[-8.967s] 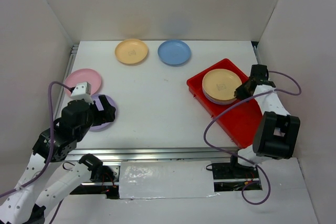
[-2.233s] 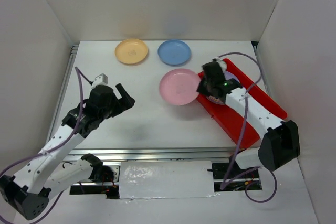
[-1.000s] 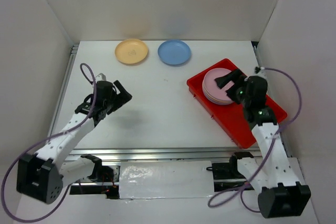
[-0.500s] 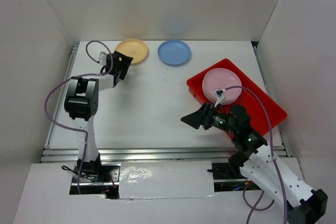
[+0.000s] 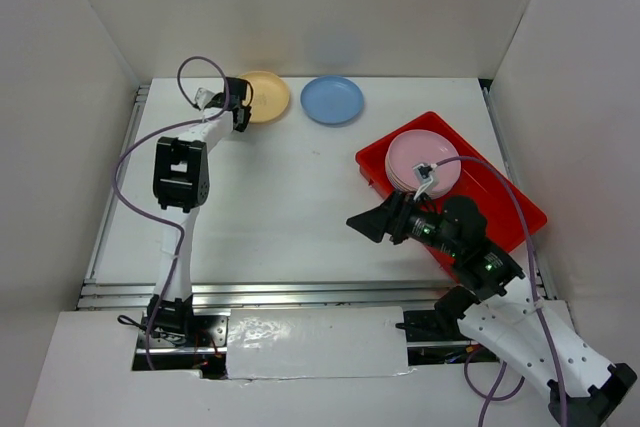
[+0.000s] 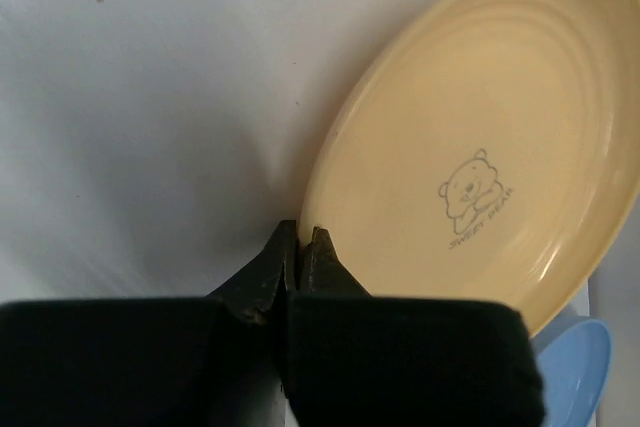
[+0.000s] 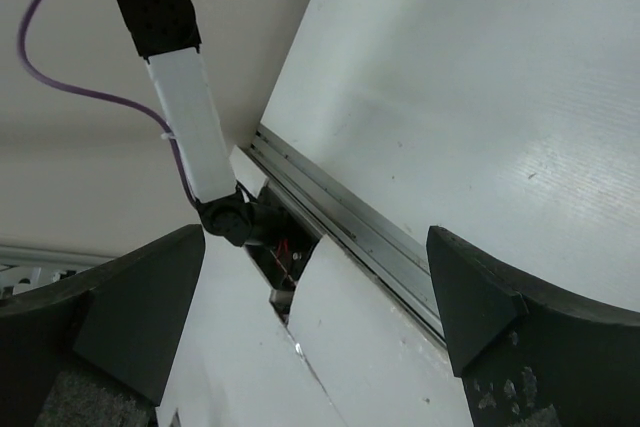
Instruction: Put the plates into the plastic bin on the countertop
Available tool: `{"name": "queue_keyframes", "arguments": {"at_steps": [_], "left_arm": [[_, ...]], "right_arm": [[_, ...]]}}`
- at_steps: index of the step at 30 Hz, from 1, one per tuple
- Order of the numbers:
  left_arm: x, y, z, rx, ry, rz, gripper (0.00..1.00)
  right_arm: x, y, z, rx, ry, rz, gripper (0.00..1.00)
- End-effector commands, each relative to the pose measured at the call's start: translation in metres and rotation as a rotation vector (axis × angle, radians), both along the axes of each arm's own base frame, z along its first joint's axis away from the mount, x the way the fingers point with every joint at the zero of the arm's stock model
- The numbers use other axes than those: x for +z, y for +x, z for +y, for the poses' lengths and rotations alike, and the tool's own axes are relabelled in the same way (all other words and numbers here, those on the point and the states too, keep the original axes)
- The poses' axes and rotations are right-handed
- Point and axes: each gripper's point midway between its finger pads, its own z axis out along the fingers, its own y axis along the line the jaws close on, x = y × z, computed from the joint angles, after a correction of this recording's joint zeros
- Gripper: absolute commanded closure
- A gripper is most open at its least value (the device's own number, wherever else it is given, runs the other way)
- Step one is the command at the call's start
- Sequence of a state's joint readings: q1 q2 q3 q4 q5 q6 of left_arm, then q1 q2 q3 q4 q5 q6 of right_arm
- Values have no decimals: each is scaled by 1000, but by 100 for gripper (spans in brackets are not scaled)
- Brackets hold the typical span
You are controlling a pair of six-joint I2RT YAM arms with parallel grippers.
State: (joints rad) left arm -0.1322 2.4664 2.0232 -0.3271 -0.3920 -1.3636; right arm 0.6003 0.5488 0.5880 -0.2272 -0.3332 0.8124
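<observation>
Left pincer (image 6: 300, 239) now clamps yellow plate (image 6: 480, 137) rim, blue plate (image 6: 575, 377) cropped

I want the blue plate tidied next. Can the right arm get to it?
Probably yes. The blue plate lies uncovered, and the right gripper is open and empty, with only bare countertop between them.

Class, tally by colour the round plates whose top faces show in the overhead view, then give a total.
Yellow-orange round plastic plate: 1
Blue round plastic plate: 1
Pink round plastic plate: 1
Total: 3
</observation>
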Motion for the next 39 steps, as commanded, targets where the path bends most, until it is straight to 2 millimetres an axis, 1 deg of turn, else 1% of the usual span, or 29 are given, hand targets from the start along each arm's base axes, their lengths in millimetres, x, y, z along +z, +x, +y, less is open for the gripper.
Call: {"name": "queue_keyframes", "arguments": {"at_steps": [1,2,4,5,6,7,8,9,10,11,12,13,14,15,16,17,19,20,21,22,23,25,27,29,33,36,37,38,39], "left_arm": [[-20,-36,20,27,55,161,100],[-17,-45,25,35,84,179,100],[31,-70,24,45,135,191,100],[34,-91,26,60,170,230,100],[82,-109,35,99,222,176,100],[101,-120,22,71,247,135,100],[85,-149,21,0,318,191,100],[134,-155,17,-14,318,56,100],[115,-183,5,-107,366,108,100],[142,-197,0,-131,351,43,100],[137,-211,-9,-172,327,57,100],[113,-237,-17,-244,321,120,100],[109,-248,-23,-294,295,118,100],[122,-259,-40,-360,231,60,100],[102,-278,-43,-420,227,89,100],[118,-287,-50,-465,204,21,100],[108,-312,-64,-575,174,26,100],[112,-318,-69,-612,162,5,100],[120,-327,-74,-650,148,-24,100],[115,-339,-78,-709,139,-15,100],[121,-347,-77,-728,135,-31,100],[116,-361,-76,-771,137,-24,100],[122,-372,-76,-804,122,-47,100],[130,-381,-78,-834,96,-77,100],[137,-389,-74,-842,71,-111,100],[138,-390,-67,-827,76,-113,100],[138,-390,-64,-829,82,-108,91],[138,-389,-60,-815,86,-104,80],[143,-387,-56,-806,80,-109,60]], "right_arm": [[20,-1,-7,-31,-6,-53,0],[22,0,-8,-36,-9,-61,0],[18,9,-9,-66,-33,-57,0],[18,12,-9,-78,-43,-54,0],[9,20,-7,-92,-80,-28,0],[3,32,-10,-146,-120,-19,0],[-4,44,-9,-173,-180,28,0],[-7,50,-6,-181,-224,36,0],[5,61,-9,-228,-261,16,0],[-5,75,-3,-241,-324,44,0],[-4,80,1,-244,-353,40,0],[17,92,3,-282,-367,-5,0],[8,104,8,-291,-420,11,0],[7,110,12,-302,-454,8,0],[23,119,11,-338,-477,6,0],[7,131,18,-333,-537,43,0],[6,142,27,-323,-579,48,0],[-12,147,36,-291,-607,80,0],[-19,151,39,-283,-619,90,1],[-25,152,43,-269,-622,104,2],[-40,152,50,-241,-640,132,3],[-58,148,59,-205,-640,164,5],[-79,134,72,-139,-646,197,8],[-91,127,83,-108,-656,205,11],[-107,119,86,-103,-676,238,27],[-103,115,89,-98,-643,231,73],[-97,115,88,-114,-633,220,100],[-93,116,86,-132,-628,220,100],[-89,120,82,-154,-631,214,100]]}}
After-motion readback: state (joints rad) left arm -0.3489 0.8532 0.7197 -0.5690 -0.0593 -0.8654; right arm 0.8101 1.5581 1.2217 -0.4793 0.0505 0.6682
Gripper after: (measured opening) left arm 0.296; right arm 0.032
